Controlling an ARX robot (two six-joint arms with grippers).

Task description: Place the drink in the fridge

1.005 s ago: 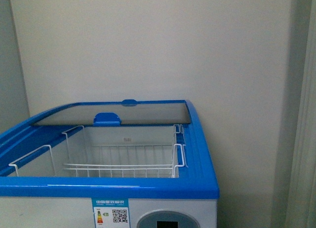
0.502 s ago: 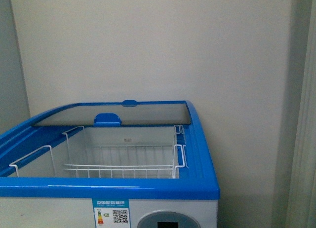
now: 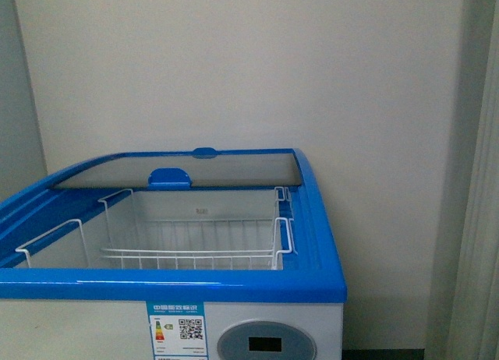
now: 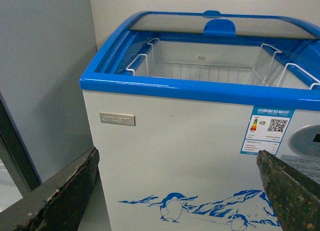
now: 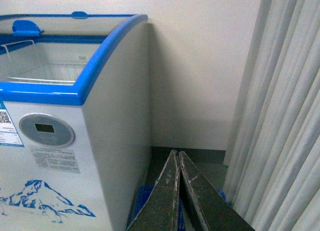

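Two pincers show, each only in its own wrist view, and neither carries a drink. The right gripper (image 5: 176, 163) is clenched, its dark, scuffed fingers pressed flat together with nothing between them; the left gripper (image 4: 175, 191) is released, its worn black fingers (image 4: 65, 191) spread wide with bare air in the gap. Ahead of the left gripper and well apart from it stands the fridge (image 4: 200, 156), a white chest with a smooth painted front, a glossy rounded blue rim and a penguin-and-mountain drawing (image 4: 200, 208) low on its face. Ahead of the right gripper and off to one side is the fridge's far corner, with a round grey display panel (image 5: 46, 130); beyond the closed fingers lie dark floor, something blue low down that is too hidden to name, a plain pale wall and pleated white curtains (image 5: 280, 116). Above both pincers the curved glass lid (image 3: 179, 171) sits slid to the back by its blue handle (image 3: 170, 177), most likely so the top stays open for loading (the drink itself appears in no view). Inside hang white wire baskets (image 3: 195, 235), thin-barred and empty. By my reckoning, fetching the drink comes first.
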